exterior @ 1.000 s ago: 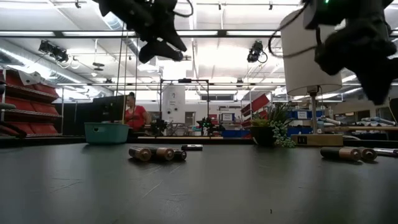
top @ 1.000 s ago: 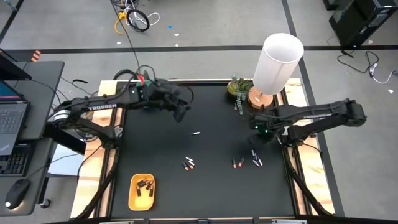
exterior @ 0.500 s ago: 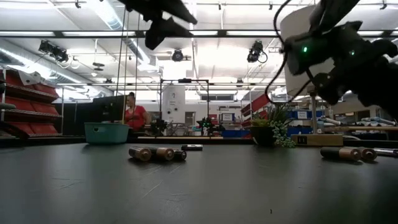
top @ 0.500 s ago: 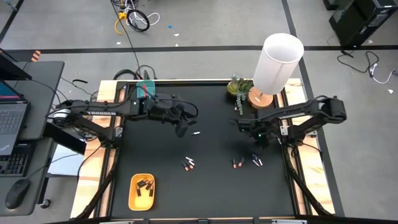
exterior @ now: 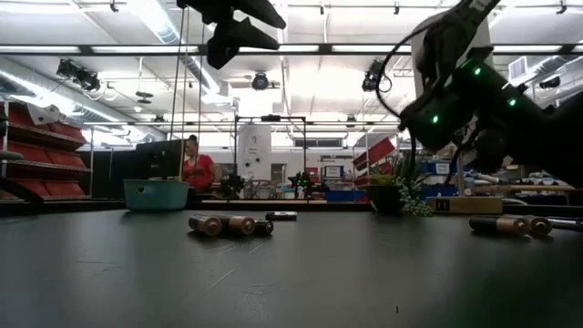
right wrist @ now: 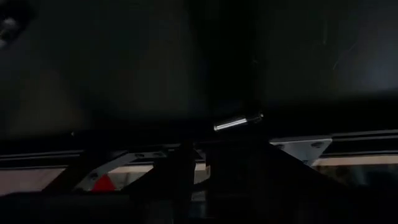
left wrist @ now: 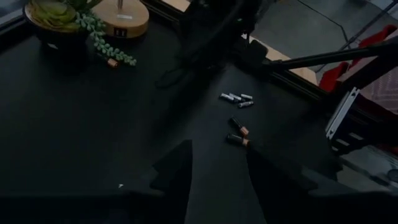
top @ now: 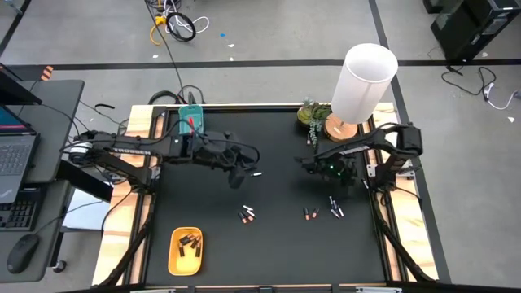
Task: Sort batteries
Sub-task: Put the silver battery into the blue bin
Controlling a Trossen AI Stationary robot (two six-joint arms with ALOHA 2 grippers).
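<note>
Batteries lie loose on the black table: one pale battery (top: 256, 173) (right wrist: 238, 122) near the middle, a cluster of about four nearer the front, two dark ones with orange ends (top: 309, 213) (left wrist: 239, 134), and pale ones (top: 335, 208) (left wrist: 236, 98) on the right. More sit in the yellow tray (top: 173, 262). My left gripper (top: 242, 177) (left wrist: 217, 149) hangs high over the table's middle, just left of the single pale battery, open and holding nothing. My right gripper (top: 303, 163) (right wrist: 227, 152) hovers right of that battery, pointing toward it, open and holding nothing.
A teal tray (top: 190, 120) stands at the far left. A potted plant (top: 312, 114) and a white-shaded lamp (top: 358, 85) stand at the far right, close behind my right arm. A person (exterior: 194, 169) is in the room far behind the table.
My left gripper has shifted a little toward the table's near side, staying high. My right gripper has come down and gone toward the table's left, away from the pale batteries on the right, rolling as it went, while its arm folded in.
</note>
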